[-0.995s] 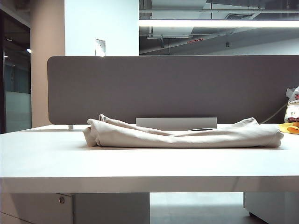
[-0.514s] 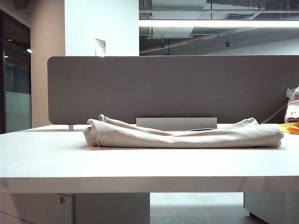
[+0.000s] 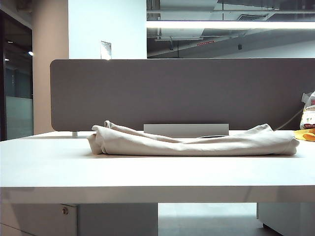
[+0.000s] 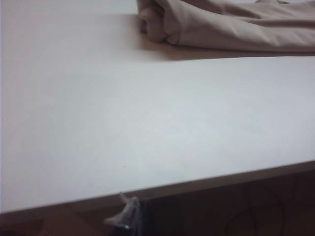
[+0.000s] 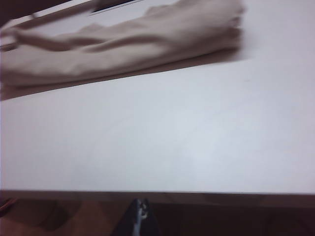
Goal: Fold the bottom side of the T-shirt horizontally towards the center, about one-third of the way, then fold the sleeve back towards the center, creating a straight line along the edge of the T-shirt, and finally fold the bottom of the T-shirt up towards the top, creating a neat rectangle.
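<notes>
The left gripper sits clenched and empty just off the near edge of the tabletop; the right gripper does likewise. Neither shows in the exterior view. One T-shirt lies bunched in a long roll across the far middle of the tabletop, well apart from both. The exterior view shows the grey partition behind it and one yellow and white packet at far right.
</notes>
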